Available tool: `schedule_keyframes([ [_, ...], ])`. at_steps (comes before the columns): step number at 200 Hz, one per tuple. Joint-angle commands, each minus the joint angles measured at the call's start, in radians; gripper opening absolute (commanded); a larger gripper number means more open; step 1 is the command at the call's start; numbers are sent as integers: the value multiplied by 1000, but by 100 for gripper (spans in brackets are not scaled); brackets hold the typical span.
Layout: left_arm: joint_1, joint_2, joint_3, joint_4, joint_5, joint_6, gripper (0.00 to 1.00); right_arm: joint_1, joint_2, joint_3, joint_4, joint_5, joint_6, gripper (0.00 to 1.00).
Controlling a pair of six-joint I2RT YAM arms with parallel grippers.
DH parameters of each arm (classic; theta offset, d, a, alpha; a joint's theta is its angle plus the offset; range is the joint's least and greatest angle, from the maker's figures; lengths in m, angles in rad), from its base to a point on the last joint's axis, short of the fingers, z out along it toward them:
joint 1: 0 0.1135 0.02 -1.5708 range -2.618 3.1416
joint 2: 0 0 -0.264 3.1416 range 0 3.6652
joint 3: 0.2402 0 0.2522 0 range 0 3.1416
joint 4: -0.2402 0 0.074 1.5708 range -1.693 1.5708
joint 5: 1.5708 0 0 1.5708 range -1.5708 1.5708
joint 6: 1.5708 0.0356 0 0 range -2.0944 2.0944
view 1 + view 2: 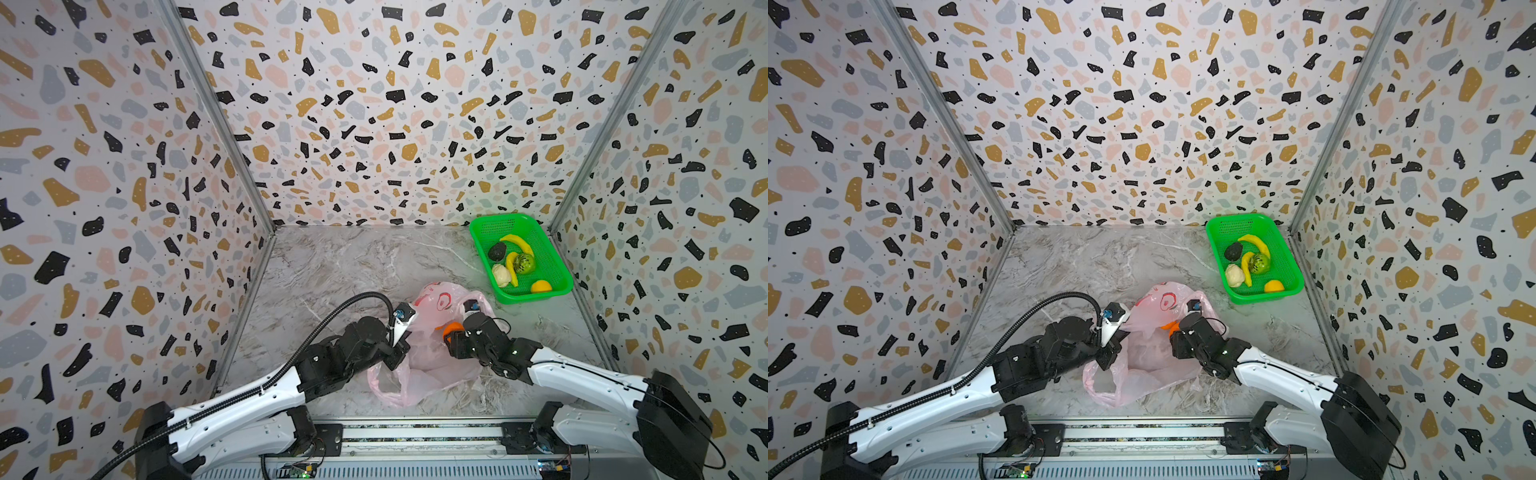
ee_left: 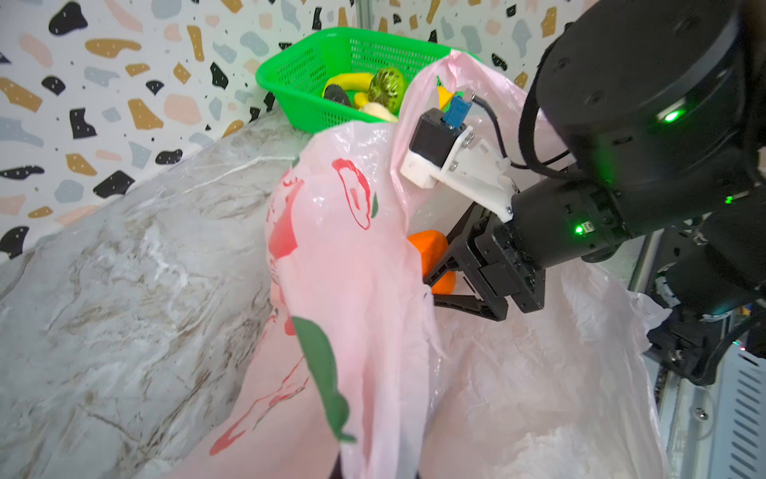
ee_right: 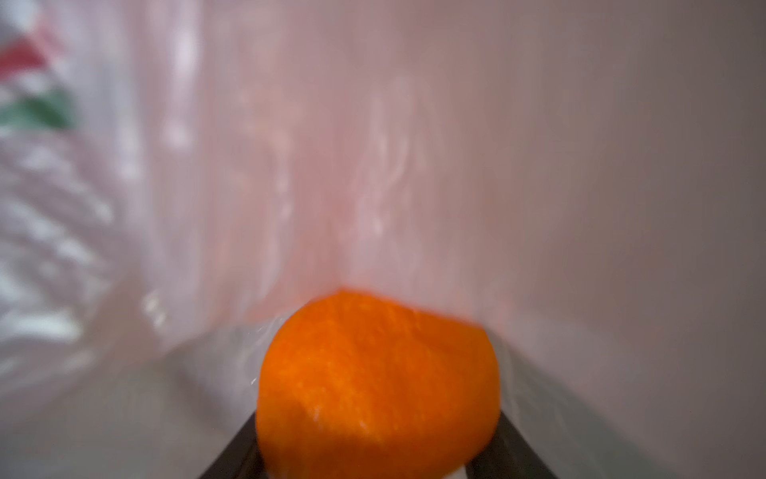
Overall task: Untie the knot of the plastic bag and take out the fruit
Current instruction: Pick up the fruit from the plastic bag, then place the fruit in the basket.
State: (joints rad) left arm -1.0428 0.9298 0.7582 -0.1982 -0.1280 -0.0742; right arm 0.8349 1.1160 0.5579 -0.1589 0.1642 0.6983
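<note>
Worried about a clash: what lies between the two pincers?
The plastic bag's film, in both top views, spans from left pincer to right pincer, which grips an orange fruit.

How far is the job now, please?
Done: the bag is open, no knot shows, fruits lie in the basket. In hand: the left gripper holds the bag while the right gripper grips a tangerine. Left: carrying it out; any more inside is hidden.

grey marble tabletop (image 1: 332,270) open far-left & centre-back, thin pink plastic bag (image 1: 428,361) blocks near-centre, green mesh basket (image 1: 540,295) fills far-right corner
</note>
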Motion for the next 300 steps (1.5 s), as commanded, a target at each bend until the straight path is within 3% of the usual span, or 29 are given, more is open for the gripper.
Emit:
schedule_keyframes([
  [1, -24, -13, 48, 38, 30, 23, 0, 0, -99, 11, -146, 30, -16, 43],
  [29, -25, 10, -8, 23, 0, -12, 0, 12, -143, 76, -173, -57, -76, 43],
  [47, -25, 8, -40, 31, -77, -51, 0, 38, -124, 152, -216, -93, -128, 44],
  [81, -25, 13, -35, 2, -174, -80, 0, 122, -117, 243, -270, -143, -180, 45],
  [110, -25, 20, -30, -24, -207, -110, 0, 127, -160, 263, -257, -236, -199, 45],
  [187, -25, 37, -10, -18, -229, -108, 0, 107, -153, 480, -261, -212, -249, 45],
  [207, -25, 32, -9, -15, -231, -107, 0, 21, -136, 536, -273, -240, -273, 46],
  [244, -25, 11, -21, -17, -247, -110, 0, -258, -78, 585, -260, -300, -369, 46],
  [282, -25, -2, -44, -7, -239, -126, 0, -567, 49, 525, -93, -349, -378, 46],
  [300, -25, -2, -41, -14, -240, -127, 0, -645, 152, 520, -30, -303, -406, 46],
])
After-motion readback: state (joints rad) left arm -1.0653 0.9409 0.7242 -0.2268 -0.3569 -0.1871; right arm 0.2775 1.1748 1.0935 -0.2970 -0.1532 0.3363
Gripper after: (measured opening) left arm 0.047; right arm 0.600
